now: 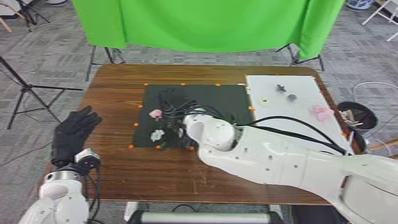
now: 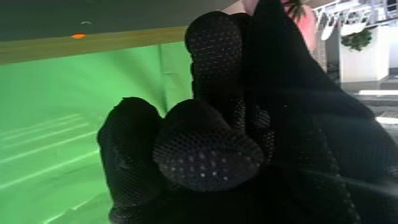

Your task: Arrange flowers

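Note:
Over the black mat (image 1: 229,100), my right hand (image 1: 188,107) is at the end of the arm coming from the right. A pink flower (image 1: 156,114) is just left of it, and a white flower (image 1: 157,135) with dark green leaves lies nearer the front of the mat. In the right wrist view, my right hand (image 2: 302,135) has curled fingers and a thumb pinched at the pink flower (image 2: 307,27), whose petals show beside the fingertips; its stem is hidden. My left hand (image 1: 75,132) hovers open at the table's left side, away from the flowers.
A white board (image 1: 282,112) on the right bears pink petals (image 1: 322,112), a small yellow piece (image 1: 264,101) and small grey pieces (image 1: 291,97). A black bin (image 1: 358,117) stands off the table's right edge. Orange markers edge the mat. Green cloth hangs behind the table.

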You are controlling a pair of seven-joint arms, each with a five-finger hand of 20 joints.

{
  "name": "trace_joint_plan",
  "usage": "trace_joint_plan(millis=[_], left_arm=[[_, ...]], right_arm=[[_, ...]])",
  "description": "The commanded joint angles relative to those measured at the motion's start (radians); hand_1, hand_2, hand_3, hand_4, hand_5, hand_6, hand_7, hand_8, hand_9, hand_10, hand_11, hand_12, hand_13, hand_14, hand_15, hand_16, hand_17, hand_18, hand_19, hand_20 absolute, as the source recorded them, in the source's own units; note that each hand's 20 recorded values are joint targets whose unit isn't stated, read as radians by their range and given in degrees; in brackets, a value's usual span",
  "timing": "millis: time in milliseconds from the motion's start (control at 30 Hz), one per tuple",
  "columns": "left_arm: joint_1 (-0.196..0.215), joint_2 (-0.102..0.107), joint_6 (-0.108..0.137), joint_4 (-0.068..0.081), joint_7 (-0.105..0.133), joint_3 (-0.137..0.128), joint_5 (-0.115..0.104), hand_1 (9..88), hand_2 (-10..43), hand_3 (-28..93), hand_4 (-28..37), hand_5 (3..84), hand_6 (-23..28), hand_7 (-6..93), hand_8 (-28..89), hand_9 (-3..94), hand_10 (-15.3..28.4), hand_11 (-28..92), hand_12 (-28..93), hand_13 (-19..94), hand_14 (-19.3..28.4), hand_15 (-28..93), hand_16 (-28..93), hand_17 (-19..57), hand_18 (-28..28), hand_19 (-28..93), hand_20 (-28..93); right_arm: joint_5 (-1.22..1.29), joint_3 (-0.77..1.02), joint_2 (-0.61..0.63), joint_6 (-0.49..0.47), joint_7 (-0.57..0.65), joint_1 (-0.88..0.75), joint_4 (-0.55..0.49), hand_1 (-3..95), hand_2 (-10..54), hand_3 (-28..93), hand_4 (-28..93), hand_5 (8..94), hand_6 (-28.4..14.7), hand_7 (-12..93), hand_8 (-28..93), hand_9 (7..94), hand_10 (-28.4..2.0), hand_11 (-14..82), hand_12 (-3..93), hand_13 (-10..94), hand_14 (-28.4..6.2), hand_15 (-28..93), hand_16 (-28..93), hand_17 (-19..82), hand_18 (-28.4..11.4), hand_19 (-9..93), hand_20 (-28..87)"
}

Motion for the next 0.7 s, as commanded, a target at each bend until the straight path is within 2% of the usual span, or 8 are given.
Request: trace_joint_plan(millis=[33, 267, 367, 467, 500, 600, 700], left_arm=[[0.005, -0.007, -0.005, -0.003, 0.000, 0.005, -0.002, 26.7, 14.4, 69, -28.3, 52.8, 4.7, 13.4, -8, 49.6, 13.8, 21, 11, 42, 16.8, 24, -2, 13.2, 10.5, 6, 19], [0.001, -0.010, -0.013, 0.001, -0.005, 0.001, 0.001, 26.7, 14.2, 69, -28.3, 52.7, 4.6, 13.4, -8, 49.6, 13.9, 21, 11, 42, 16.8, 25, -2, 13.2, 10.5, 6, 19], [0.006, -0.008, -0.006, -0.007, -0.004, 0.007, 0.002, 26.7, 14.1, 69, -28.3, 52.6, 4.5, 13.4, -8, 49.7, 13.8, 21, 11, 42, 16.8, 24, -2, 13.2, 10.5, 6, 19], [0.007, -0.010, -0.008, -0.007, -0.004, 0.004, 0.003, 26.7, 14.1, 69, -28.3, 52.6, 4.5, 13.4, -8, 49.7, 13.7, 21, 11, 42, 16.8, 25, -2, 13.2, 10.5, 6, 19], [0.005, -0.010, -0.012, -0.003, -0.007, 0.000, 0.003, 26.7, 14.0, 69, -28.3, 52.6, 4.5, 13.4, -8, 49.7, 13.7, 21, 11, 42, 16.8, 25, -2, 13.2, 10.5, 6, 19], [0.012, -0.009, -0.007, -0.007, -0.006, -0.002, 0.002, 26.8, 14.0, 69, -28.3, 52.6, 4.4, 13.4, -8, 49.6, 13.7, 21, 11, 42, 16.9, 25, -2, 13.2, 10.5, 6, 19], [0.015, -0.010, -0.006, -0.009, -0.005, -0.002, 0.001, 26.8, 14.0, 69, -28.3, 52.6, 4.4, 13.5, -8, 49.6, 13.7, 21, 11, 42, 16.9, 25, -2, 13.1, 10.5, 6, 19]], right_arm=[[-0.016, -0.011, -0.017, 0.008, 0.010, 0.014, 0.027, 53.7, -9.5, 64, -15, 84.5, 0.6, 20, 8, 90.8, -11.0, 29.9, 25.7, 94, -1.2, 63, 28, 70, -11.1, 93, 53], [-0.006, -0.012, -0.026, 0.011, 0.019, 0.021, 0.039, 53.1, -9.5, 63, -15, 84.0, 1.0, 19, 7, 90.5, -11.7, 28.9, 24.7, 94, -1.3, 63, 28, 70, -11.0, 93, 52], [-0.006, -0.010, -0.023, 0.010, 0.019, 0.025, 0.035, 53.1, -9.5, 63, -15, 83.7, 0.9, 19, 7, 90.4, -11.6, 28.8, 24.5, 94, -1.4, 63, 28, 70, -10.8, 93, 52], [-0.006, -0.004, -0.012, 0.016, 0.028, 0.030, 0.022, 52.9, -9.5, 63, -15, 82.5, 0.9, 19, 7, 89.5, -11.6, 28.4, 24.5, 94, -1.4, 62, 28, 70, -10.8, 93, 52], [-0.004, 0.000, -0.009, 0.022, 0.031, 0.033, 0.017, 52.9, -9.5, 63, -15, 82.1, 0.8, 19, 7, 89.3, -11.6, 28.3, 24.6, 94, -1.4, 62, 28, 70, -10.8, 93, 52], [0.008, 0.004, 0.003, 0.059, 0.029, 0.044, -0.007, 51.8, -9.5, 64, -14, 79.2, 0.3, 18, 7, 87.3, -11.4, 25.6, 27.5, 94, -1.4, 62, 29, 70, -10.8, 93, 52], [0.048, 0.006, 0.008, 0.095, 0.006, 0.054, -0.044, 49.1, -7.5, 64, -14, 76.8, -0.4, 18, 7, 83.6, -12.1, 23.3, 23.5, 94, -1.7, 60, 31, 69, -11.0, 93, 52]])
